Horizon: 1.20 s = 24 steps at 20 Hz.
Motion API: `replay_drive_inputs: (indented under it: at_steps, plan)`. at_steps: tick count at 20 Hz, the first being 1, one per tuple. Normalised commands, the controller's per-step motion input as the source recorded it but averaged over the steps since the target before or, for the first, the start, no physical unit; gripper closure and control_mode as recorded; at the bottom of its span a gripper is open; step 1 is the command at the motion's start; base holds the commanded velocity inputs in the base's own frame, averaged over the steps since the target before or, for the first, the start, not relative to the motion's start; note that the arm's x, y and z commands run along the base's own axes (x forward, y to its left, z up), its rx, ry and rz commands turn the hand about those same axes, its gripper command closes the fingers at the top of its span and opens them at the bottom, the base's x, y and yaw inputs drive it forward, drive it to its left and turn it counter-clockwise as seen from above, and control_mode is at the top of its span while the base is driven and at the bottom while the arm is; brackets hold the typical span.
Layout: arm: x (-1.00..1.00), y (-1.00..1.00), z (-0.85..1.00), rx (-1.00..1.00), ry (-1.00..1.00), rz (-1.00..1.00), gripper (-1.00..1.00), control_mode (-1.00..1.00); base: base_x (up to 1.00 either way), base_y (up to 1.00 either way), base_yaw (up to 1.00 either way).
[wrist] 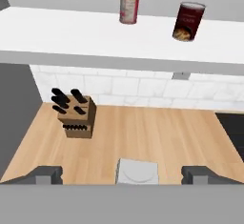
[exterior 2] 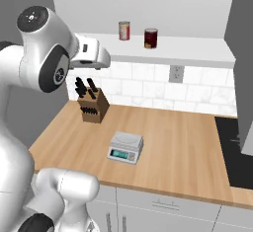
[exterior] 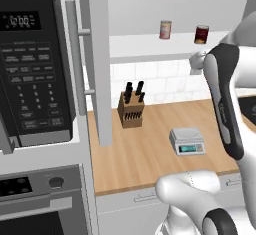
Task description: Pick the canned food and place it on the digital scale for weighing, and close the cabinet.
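The canned food (wrist: 189,21) stands upright on the white shelf (wrist: 71,32) of the open cabinet (exterior: 98,54), well apart from a second can with a red and yellowish label (wrist: 129,6) further along the same shelf; nothing else stands on the shelf. As a small rigid metal cylinder it likely has some weight for its size and smooth, slippery sides, so the surest hold looks to be across its middle, pads squeezing the curved wall level, low enough that it does not tip. The gripper (wrist: 121,174) hangs above the tabletop (exterior 2: 173,132) with its jaws spread wide and nothing between them, still far from the can. The digital scale (exterior 2: 125,147) sits bare on the tabletop, near a knife block (exterior 2: 92,104).
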Motion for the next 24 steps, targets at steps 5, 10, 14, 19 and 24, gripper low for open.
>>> replay_drive_inputs:
  at_steps: [5, 10, 14, 19, 24]
  plan:
    - [0.08, -0.50, 0.36, -0.01, -0.08, -0.03, -1.00, -1.00, 0.00, 0.00, 0.00]
    - [0.46, -0.46, 0.05, 0.00, -0.06, -0.02, -1.00, -1.00, 0.00, 0.00, 0.00]
    - [0.68, -0.50, 0.00, 0.00, 0.00, -0.04, -1.00, -1.00, 0.00, 0.00, 0.00]
    - [0.63, -0.26, 0.00, 0.00, -0.07, -0.07, -1.00, -1.00, 0.00, 0.00, 0.00]
    - [0.70, -0.25, -0.01, 0.01, -0.08, 0.00, -1.00, -1.00, 0.00, 0.00, 0.00]
